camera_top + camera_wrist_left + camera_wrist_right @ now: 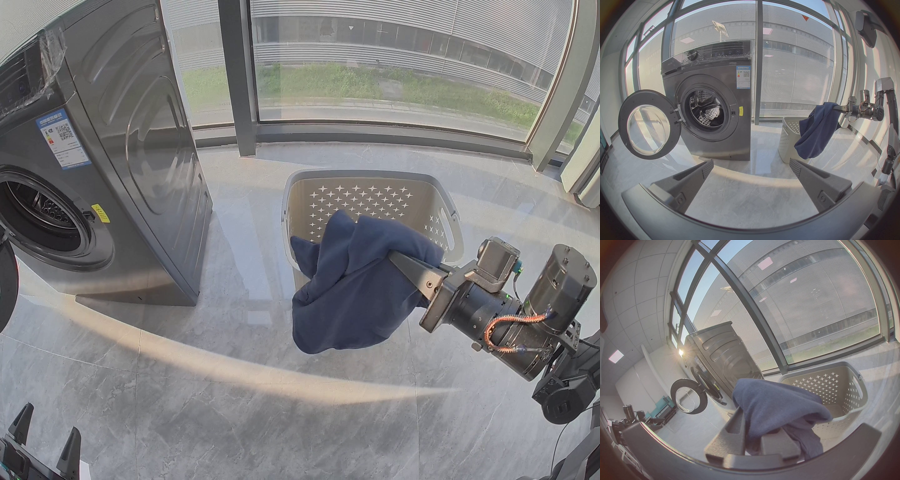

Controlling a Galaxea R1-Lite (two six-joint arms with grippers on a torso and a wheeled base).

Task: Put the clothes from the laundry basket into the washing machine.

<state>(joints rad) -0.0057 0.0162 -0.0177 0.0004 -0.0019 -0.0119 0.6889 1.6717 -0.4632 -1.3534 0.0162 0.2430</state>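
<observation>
One washing machine [144,162]: stands on the tiled floor [187,387] at the robot's left, beside the window; front turned toward the left jaws, so loading has to come from that side.
One laundry basket [369,176]: sits upright on the floor near the window, well apart from the machine and just beyond the right jaws; bare inner wall and bottom on view.
One door [647,125]: swung fully open, away from the drum [706,109], leaving the mouth free to take clothes; probably set so for just this step.
One navy garment [356,294]: hangs bunched and folded over the right jaws, in the air in front of the basket's near rim, seemingly free of it; nowhere near the drum yet; limp, so likely to swing and trail when carried.
Right jaws: closed tight on a fold of the garment, cloth draped over them; held high enough, it seems, to keep the hem off the floor, apparently ready for the carry across to the machine.
Left jaws: spread wide, gripping nothing; held well above the floor at the robot's left, facing the open drum, out of the garment's likely path.
</observation>
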